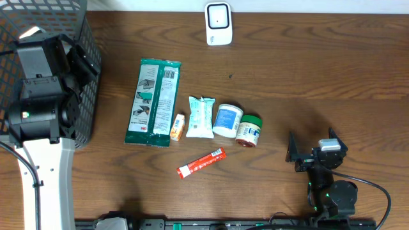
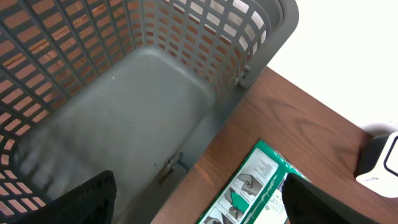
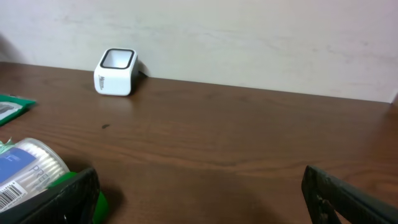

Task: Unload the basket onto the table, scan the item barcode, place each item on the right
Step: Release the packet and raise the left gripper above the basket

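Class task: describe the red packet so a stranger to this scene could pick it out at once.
On the wooden table, find the row of items at the centre, led by a long green pack. In the overhead view the red packet lies just below that row, alone and slanted. It is the only thin red strip there.

White barcode scanner (image 1: 218, 23) is standing upright at the far edge. Green flat pack (image 1: 153, 102), white sachet (image 1: 200, 117), blue-labelled tub (image 1: 227, 120) and green-lidded jar (image 1: 249, 130) are lying side by side, well apart from it.
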Action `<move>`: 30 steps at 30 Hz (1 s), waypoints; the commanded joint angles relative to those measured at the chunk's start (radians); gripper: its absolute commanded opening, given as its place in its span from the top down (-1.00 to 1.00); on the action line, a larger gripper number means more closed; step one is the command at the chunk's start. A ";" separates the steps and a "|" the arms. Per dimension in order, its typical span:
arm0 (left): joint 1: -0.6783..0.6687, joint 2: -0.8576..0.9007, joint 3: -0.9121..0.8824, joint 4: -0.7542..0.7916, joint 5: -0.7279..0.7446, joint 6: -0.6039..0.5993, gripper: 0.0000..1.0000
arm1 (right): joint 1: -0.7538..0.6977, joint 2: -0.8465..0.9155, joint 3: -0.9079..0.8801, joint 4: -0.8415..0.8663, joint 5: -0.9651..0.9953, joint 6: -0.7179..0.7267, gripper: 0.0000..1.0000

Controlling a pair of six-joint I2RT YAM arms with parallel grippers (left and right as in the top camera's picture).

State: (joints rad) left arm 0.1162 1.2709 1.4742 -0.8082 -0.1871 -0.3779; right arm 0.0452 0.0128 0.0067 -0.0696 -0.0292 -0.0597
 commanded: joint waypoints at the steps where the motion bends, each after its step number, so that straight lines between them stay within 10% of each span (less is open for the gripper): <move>1: 0.003 0.003 0.005 -0.003 -0.008 0.002 -0.67 | 0.009 -0.002 -0.001 -0.003 0.002 -0.008 -0.99; 30: 0.003 0.003 0.004 -0.003 -0.008 0.002 -0.68 | 0.009 0.000 -0.001 -0.004 -0.002 0.047 -0.99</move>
State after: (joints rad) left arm 0.1162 1.2709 1.4742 -0.8082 -0.1871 -0.3779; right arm 0.0452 0.0128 0.0067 -0.0696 -0.0296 -0.0551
